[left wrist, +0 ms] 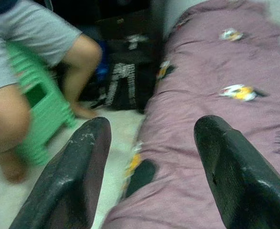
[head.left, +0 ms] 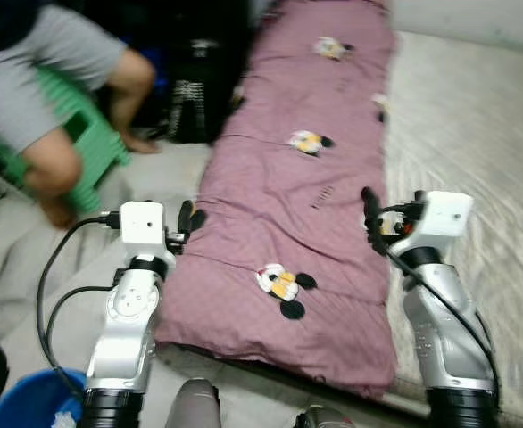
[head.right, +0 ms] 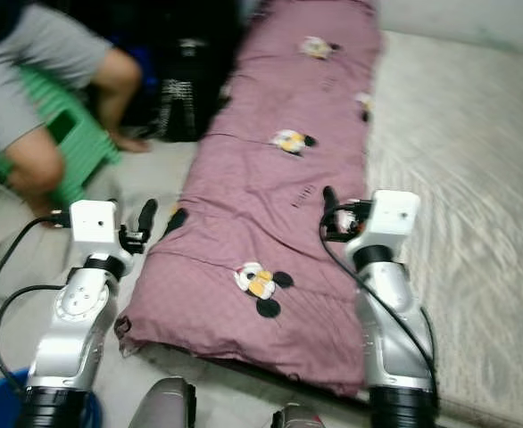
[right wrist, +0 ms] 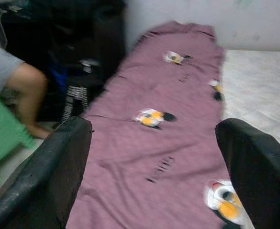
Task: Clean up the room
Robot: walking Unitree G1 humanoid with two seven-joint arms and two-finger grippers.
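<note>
A mauve blanket (head.left: 306,223) printed with cartoon mice lies folded in a long strip on a pale mattress (head.left: 480,125). My left gripper (head.left: 190,218) hovers at the blanket's left edge near its front end. It is open, with nothing between its fingers (left wrist: 90,157). My right gripper (head.left: 375,223) is over the blanket's right edge, also open and holding nothing. In the right wrist view the blanket (right wrist: 168,143) stretches away between the two black fingers (right wrist: 54,162).
A person (head.left: 47,80) in grey shorts sits on a green stool (head.left: 87,147) at the left, bare feet on the floor. A dark striped bag (head.left: 190,102) stands beside the blanket's left edge. A blue bucket (head.left: 25,401) sits at the front left.
</note>
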